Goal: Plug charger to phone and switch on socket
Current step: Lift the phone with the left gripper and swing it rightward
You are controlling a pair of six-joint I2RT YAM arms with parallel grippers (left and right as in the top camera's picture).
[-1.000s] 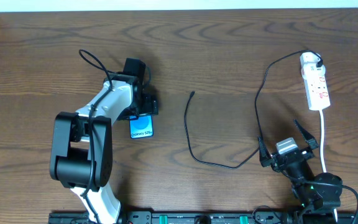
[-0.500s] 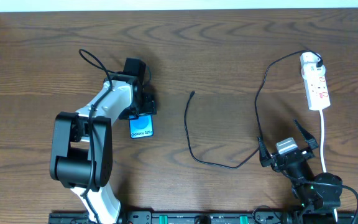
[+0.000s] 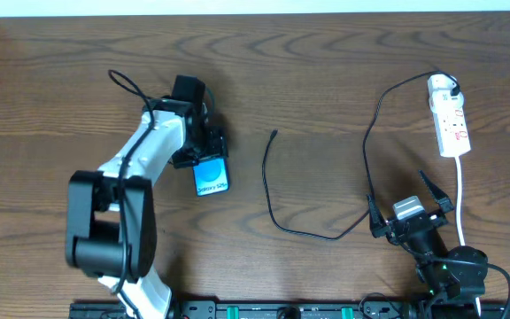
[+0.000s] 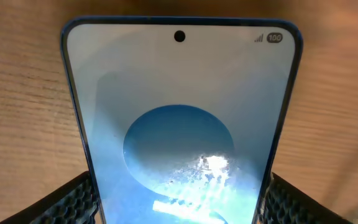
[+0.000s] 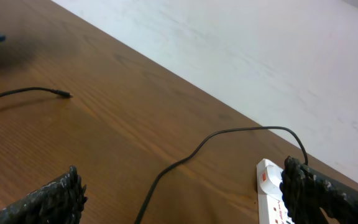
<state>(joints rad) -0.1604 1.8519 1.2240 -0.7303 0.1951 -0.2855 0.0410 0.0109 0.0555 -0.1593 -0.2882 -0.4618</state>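
**Inspection record, left to right; positions given from the phone.**

1. The left gripper was pinching the phone, a small black-edged rectangular handset with a bright blue screen and a darker oval. In the left wrist view, its textured black pads sat against both long edges of the phone. Whether the phone rested on the brown wooden table or hung clear of it could not be told. Judged light, rigid and smooth-sided, so liable to slip. The edge hold suits it, and the glass face should take no load. Which end carries the port could not be told.

2. The charger, a long thin black cable, lay in a loose curve right of the phone. Its small black plug tip was near the phone but apart from it. The cable is judged limp and light and the tip stiff. The best hold is on the tip's body, leaving the connector free.

3. The right gripper stood well right of the phone, fingers spread wide and holding nothing. The cable ran just beside it.

4. The socket, a narrow white power strip with small red marks, lay furthest right of the phone. The charger's black plug was seated at 1 end and a white cord left the other. Judged light and liable to slide, so any press should go straight down.
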